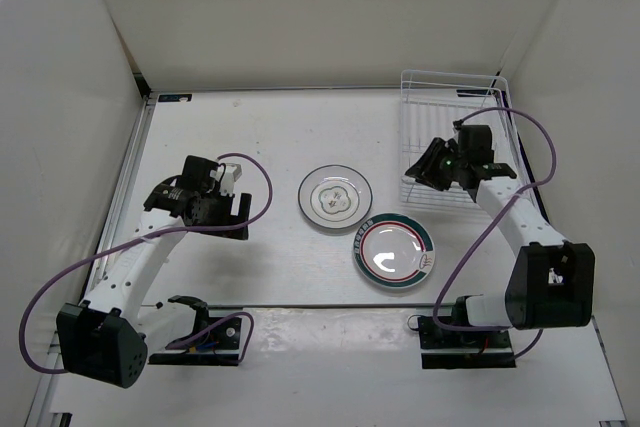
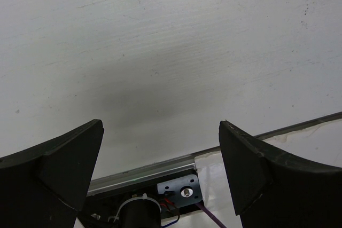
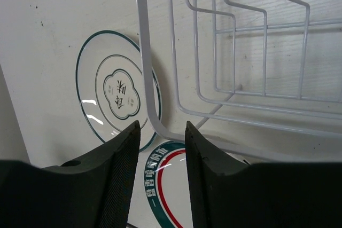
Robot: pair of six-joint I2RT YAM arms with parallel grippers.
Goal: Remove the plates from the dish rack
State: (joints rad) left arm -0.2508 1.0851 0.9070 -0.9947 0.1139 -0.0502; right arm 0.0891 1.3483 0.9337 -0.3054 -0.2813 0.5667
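Right wrist, dish rack [image 3: 144,52] at end effector [image 3: 162,127]

Bright, even overhead light washes the white table [image 1: 280,127], leaving only soft, diffuse shadows beneath the arms, a pale glint on the green-rimmed plate [image 1: 395,250] toward the near edge, and dark, slightly blurred fingers [image 3: 115,185] in the wrist views.

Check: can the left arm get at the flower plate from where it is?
Probably yes. The flower plate lies flat on the table to the right of the open left end effector, with only bare table between them. Lying flat, its rim may be hard to pinch.
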